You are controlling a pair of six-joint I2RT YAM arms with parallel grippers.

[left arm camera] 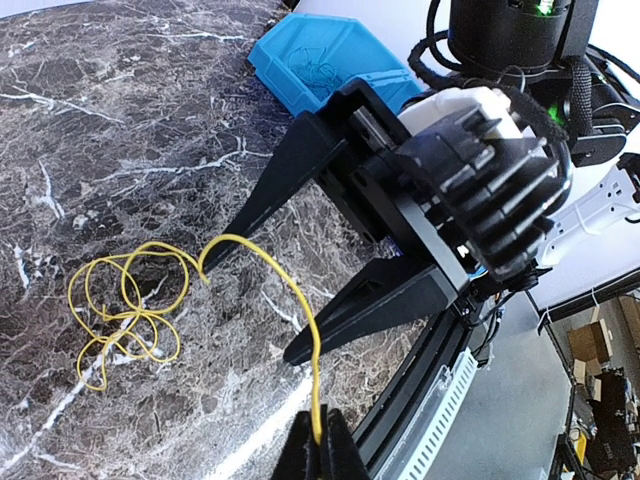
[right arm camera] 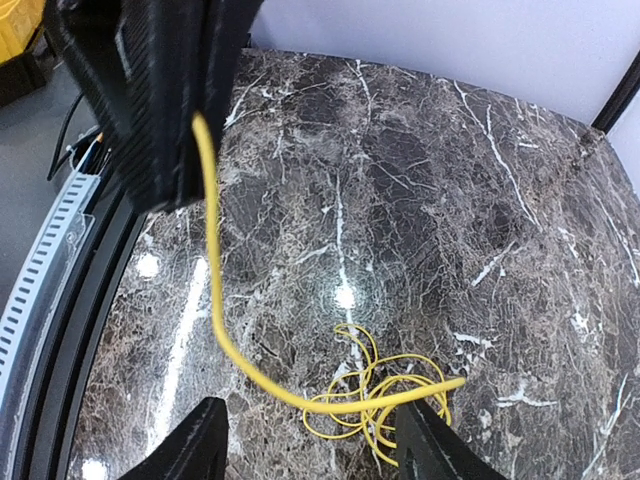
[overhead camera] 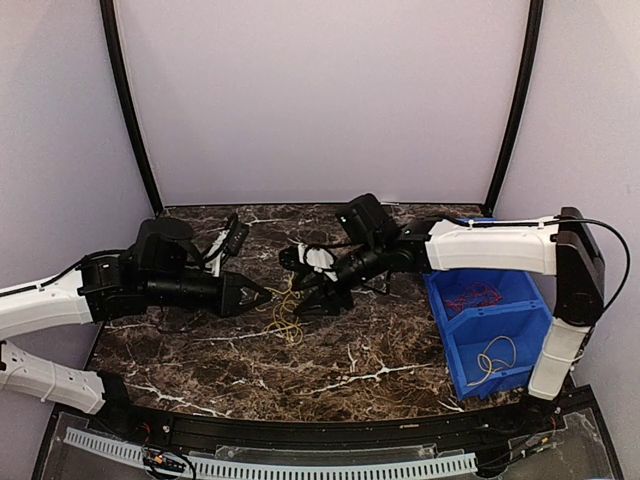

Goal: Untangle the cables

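I had the blue plastic bin (overhead camera: 438, 315) at the table's right edge, with a red wire (overhead camera: 475, 297) in its far compartment and a pale one (overhead camera: 495, 358) in the near. On the glossy veined marble table (overhead camera: 200, 360), the thin yellow cable (overhead camera: 285, 322) lay as a loose coil between the arms. One strand arched up from it into the left gripper (overhead camera: 258, 296), which was pinched tight on it. The right gripper (left arm camera: 250, 310) was spread wide, straddling that strand and crowding the coil.
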